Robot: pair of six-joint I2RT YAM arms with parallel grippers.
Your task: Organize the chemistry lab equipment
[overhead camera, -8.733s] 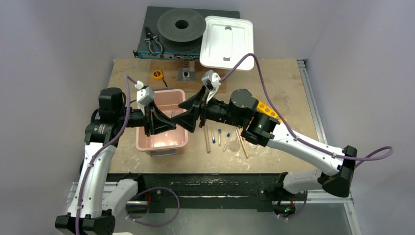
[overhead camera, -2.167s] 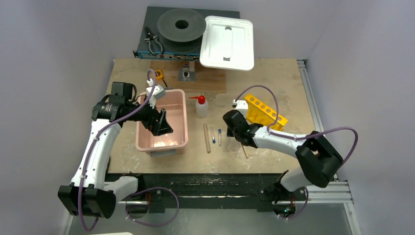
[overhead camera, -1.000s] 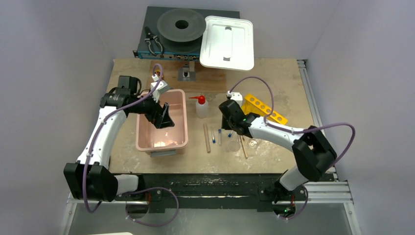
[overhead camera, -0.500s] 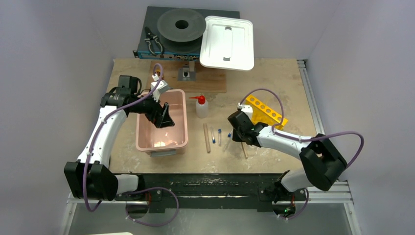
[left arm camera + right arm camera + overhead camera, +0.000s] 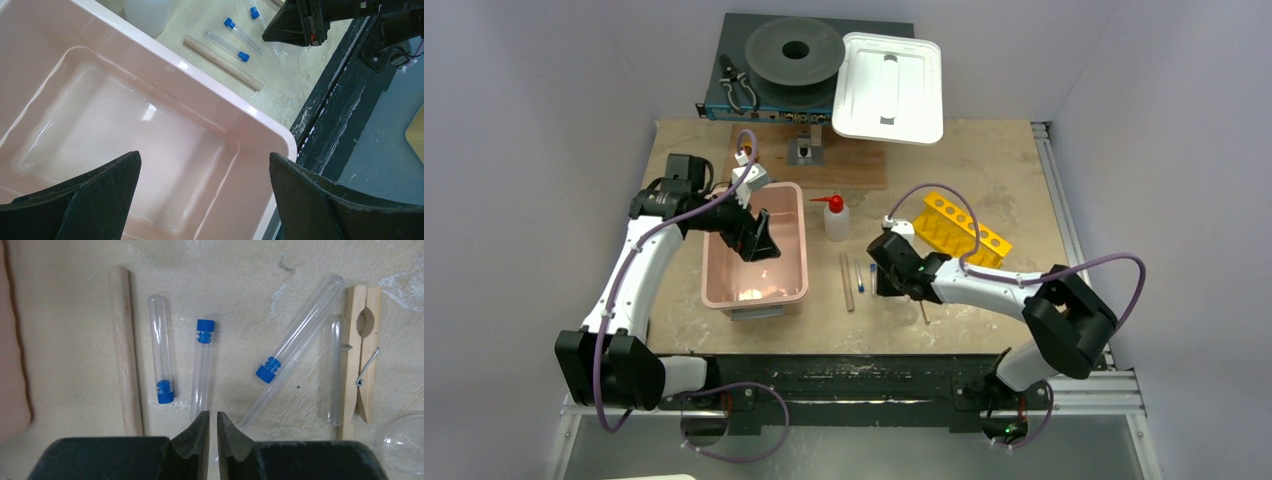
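Note:
Three clear blue-capped tubes [image 5: 161,347] [image 5: 203,365] [image 5: 295,347] lie side by side on the table, with an uncapped tube [image 5: 334,370] beside a wooden peg [image 5: 362,350]. A wooden stick [image 5: 125,350] lies to their left. My right gripper [image 5: 213,415] hovers low over the near end of the middle tube, jaws together with only a slit between them and nothing in it. My left gripper [image 5: 204,165] hangs wide open over the pink bin [image 5: 200,75]. The white squeeze bottle [image 5: 836,220] and yellow holed rack [image 5: 959,232] stand behind the tubes. The clear dish [image 5: 405,440] shows at the lower right.
At the back are a white lid [image 5: 889,85], a black spool [image 5: 794,50] and black pliers [image 5: 739,88]. A wooden board [image 5: 854,165] with a metal block [image 5: 806,148] lies behind the bin. The table's near edge runs just past the tubes.
My right arm has swung right and down over the tubes, and its jaws have come together. The left arm has moved lower over the bin and opened its gripper.

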